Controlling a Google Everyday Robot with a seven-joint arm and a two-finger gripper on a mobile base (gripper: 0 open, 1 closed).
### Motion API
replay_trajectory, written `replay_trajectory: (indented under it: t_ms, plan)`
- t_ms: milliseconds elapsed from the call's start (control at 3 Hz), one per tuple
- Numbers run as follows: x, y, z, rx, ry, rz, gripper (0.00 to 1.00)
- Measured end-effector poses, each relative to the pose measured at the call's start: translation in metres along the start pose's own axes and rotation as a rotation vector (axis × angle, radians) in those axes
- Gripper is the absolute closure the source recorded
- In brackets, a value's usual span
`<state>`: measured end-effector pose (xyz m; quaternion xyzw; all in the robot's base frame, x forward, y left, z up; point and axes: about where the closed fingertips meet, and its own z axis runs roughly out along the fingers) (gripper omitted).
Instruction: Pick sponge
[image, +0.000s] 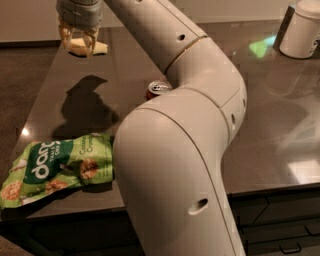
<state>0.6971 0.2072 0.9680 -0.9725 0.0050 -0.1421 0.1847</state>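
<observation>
Up at the upper left of the frame my pincer (78, 41) hangs over the far left part of the dark countertop (280, 125). Its two yellowish fingers (65, 35) are drawn in on the sponge (96, 48). I grip the pale block near its left end, and the rest juts out to the right of the fingers. My shadow (90, 102) falls lower in the frame, well apart from the pincer, so I judge that sponge and pincer are clear of the surface and the lift is under way.

To do this step well, I would rise straight up and slowly. The grip is off-centre, so a swing could let the long free end droop or twist out. The squeeze should be firm enough that the soft block cannot slip, yet not so hard that it folds and squirts free.

Nothing crowds the path. The red can (159, 89) stands near mid-frame beside my arm (200, 75), the green snack bag (57, 167) lies at the lower left, and a white container (302, 30) sits at the upper right.
</observation>
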Motion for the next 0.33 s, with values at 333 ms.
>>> replay_trajectory:
  t_ms: [333]
  plan:
    - [-0.0003, -0.0002, -0.0004, 0.000, 0.000, 0.003, 1.00]
